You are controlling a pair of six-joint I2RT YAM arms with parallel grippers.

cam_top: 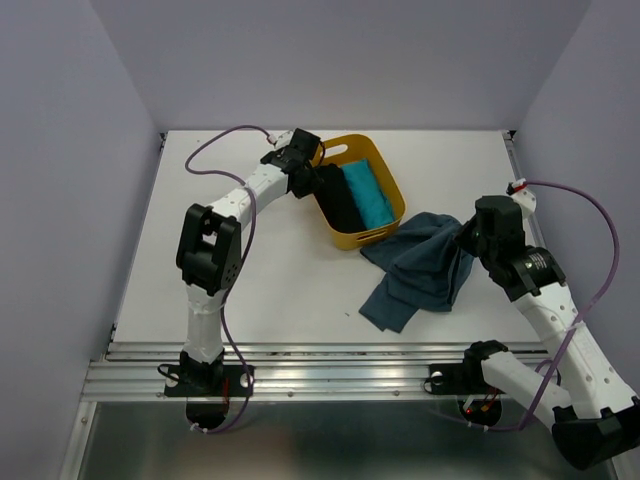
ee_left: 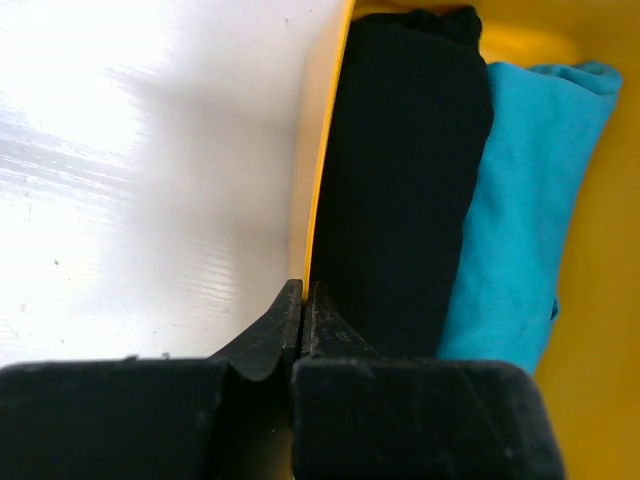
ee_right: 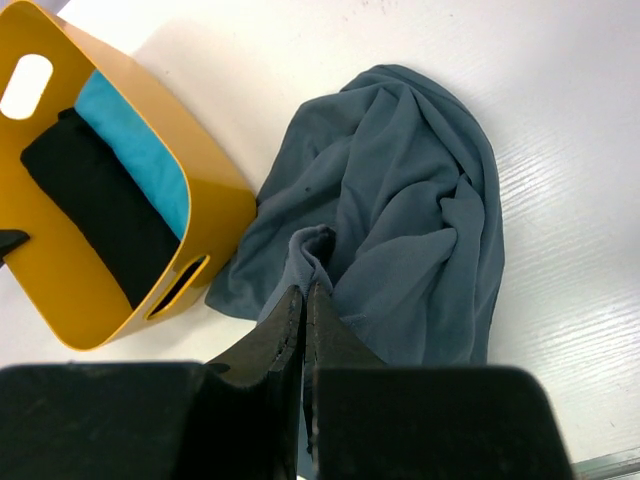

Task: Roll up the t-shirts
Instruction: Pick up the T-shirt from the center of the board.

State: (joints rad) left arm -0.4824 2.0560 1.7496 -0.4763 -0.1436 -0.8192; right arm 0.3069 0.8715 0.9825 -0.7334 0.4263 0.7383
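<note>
Slate-blue t-shirt (cam_top: 420, 270) lying out on the tabletop (cam_top: 250, 290), two more sitting in the yellow tub (cam_top: 365, 237).
The right hand (ee_right: 304, 292) is pinching shut on a raised fold of that crumpled shirt, which is resting against the tub's corner. The left hand (ee_left: 303, 290) is sitting fully closed, tips at the tub's rim; whether it is gripping the wall I cannot tell. Inside, the black t-shirt (ee_left: 410, 170) and turquoise t-shirt (ee_left: 520, 200) are lying side by side.

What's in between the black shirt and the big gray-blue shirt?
The turquoise shirt and the wall of the yellow tub sit between the black shirt and the gray-blue shirt, seen from the top view.
</note>
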